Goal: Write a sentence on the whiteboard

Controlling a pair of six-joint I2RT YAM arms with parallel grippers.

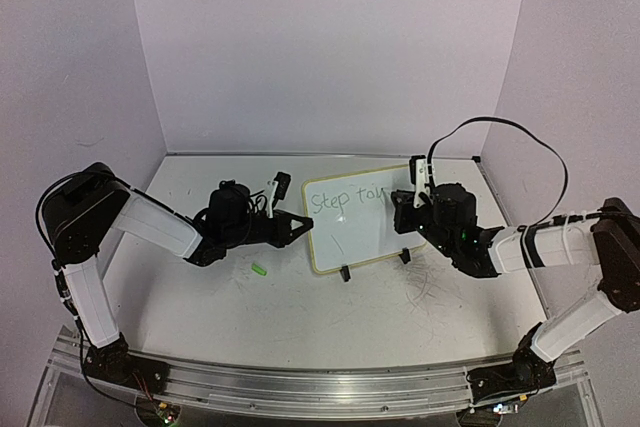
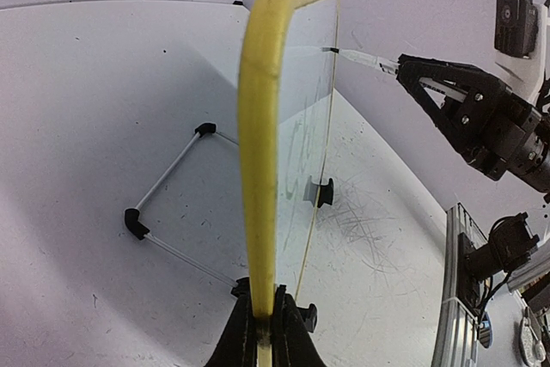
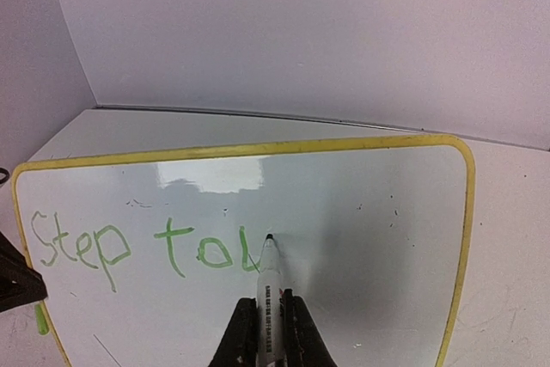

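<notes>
Where the right hand (image 1: 403,203) grips the marker (image 3: 269,285), the sentence's (image 1: 345,197) end is hidden.

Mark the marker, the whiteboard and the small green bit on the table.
marker (image 3: 268,266): right wrist view, white barrel behind the tip
whiteboard (image 3: 258,149): right wrist view, top yellow rim
small green bit (image 1: 260,270): top external view, its middle

Green cap (image 1: 259,269), perhaps, on scuffed tabletop (image 1: 300,322)
</notes>
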